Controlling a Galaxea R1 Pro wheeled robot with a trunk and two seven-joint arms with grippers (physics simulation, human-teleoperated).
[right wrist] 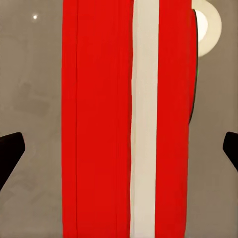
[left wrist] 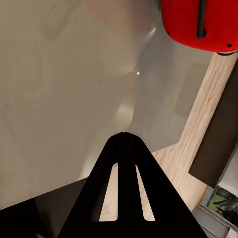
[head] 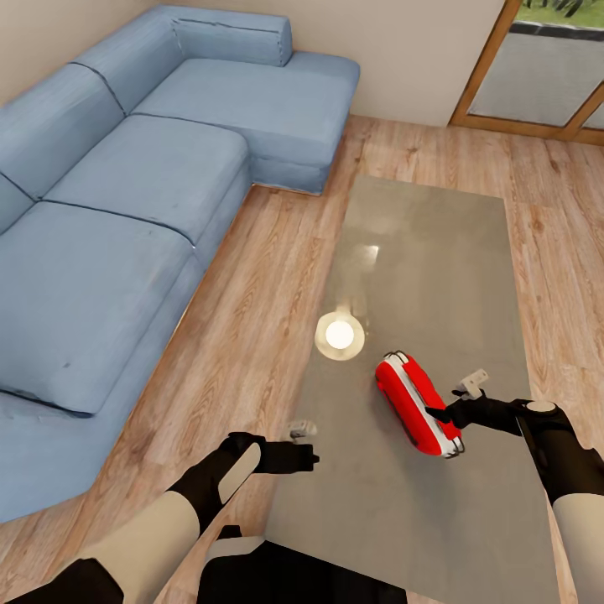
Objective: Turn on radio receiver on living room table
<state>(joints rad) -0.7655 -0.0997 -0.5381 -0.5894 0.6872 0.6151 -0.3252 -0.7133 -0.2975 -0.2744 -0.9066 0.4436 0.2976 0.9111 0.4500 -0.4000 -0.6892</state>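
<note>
The bright-red radio receiver point(head: 409, 403) lies on the glossy grey-beige table point(head: 424, 252), toward its near half, with its white-grey edge band facing up. My right gripper point(head: 455, 398) is open over the radio, one finger to each side, neither touching it. In the right wrist view the radio point(right wrist: 99, 119) runs between the two spread fingertips point(right wrist: 10, 153), over the table top point(right wrist: 29, 74). My left gripper point(head: 307, 446) hovers at the table's left edge, shut and empty. In the left wrist view its joined fingers point(left wrist: 124, 148) point over the table point(left wrist: 59, 74), with the radio point(left wrist: 183, 22) beyond them.
A big blue sectional sofa point(head: 126, 210) fills the left side, with a strip of light wood floor point(head: 260, 285) between it and the table. A wood-framed glass door point(head: 537, 75) is at the far right. A bright lamp reflection point(head: 340, 335) sits on the table beside the radio.
</note>
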